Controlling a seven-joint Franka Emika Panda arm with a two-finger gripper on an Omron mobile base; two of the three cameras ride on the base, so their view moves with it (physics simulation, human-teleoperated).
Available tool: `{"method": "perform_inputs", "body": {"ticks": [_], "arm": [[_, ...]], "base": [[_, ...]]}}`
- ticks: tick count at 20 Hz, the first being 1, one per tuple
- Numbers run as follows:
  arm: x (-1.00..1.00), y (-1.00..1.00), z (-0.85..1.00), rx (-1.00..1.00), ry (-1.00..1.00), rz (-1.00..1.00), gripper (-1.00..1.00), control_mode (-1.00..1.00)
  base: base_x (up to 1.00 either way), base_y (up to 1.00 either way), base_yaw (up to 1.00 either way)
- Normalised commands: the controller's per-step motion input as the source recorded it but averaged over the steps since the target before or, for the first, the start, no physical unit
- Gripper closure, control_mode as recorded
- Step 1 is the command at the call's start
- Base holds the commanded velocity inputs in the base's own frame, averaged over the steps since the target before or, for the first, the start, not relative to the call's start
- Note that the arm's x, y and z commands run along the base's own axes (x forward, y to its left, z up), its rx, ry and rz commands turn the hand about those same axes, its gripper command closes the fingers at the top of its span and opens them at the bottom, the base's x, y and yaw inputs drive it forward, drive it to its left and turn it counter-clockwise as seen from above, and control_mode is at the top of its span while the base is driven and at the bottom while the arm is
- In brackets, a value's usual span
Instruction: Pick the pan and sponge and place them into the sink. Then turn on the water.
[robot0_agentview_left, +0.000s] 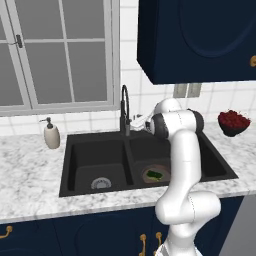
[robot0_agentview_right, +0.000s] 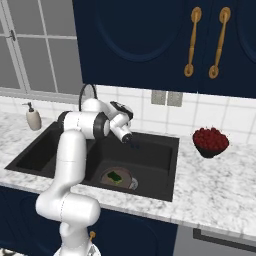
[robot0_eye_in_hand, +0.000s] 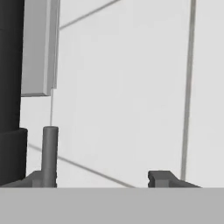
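white robot arm reaches its open, empty gripper (robot0_agentview_right: 134, 145) toward the faucet (robot0_agentview_left: 124, 111) lever, likely stiff and best pushed at its tip, while pan (robot0_agentview_right: 116, 177) and sponge (robot0_agentview_right: 116, 176) lie in the sink's (robot0_agentview_right: 165, 188) right basin.

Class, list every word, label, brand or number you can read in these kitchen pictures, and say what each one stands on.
None: no readable text anywhere.
Soap dispenser: plain, no label.
Cabinets: bare doors, no marks.
Robot arm: plain white, no brand.
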Motion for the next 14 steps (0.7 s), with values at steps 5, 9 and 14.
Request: {"method": "perform_inputs", "body": {"ticks": [5, 9, 14], "arm": [[0.15, 0.05, 0.0, 0.0, 0.0, 0.0, -1.0, -1.0], [0.21, 0.13, 0.0, 0.0, 0.0, 0.0, -1.0, -1.0], [0.4, 0.1, 0.0, 0.0, 0.0, 0.0, -1.0, -1.0]], "base": [[0.0, 0.0, 0.0], [0.0, 0.0, 0.0], [0.0, 0.0, 0.0]]}}
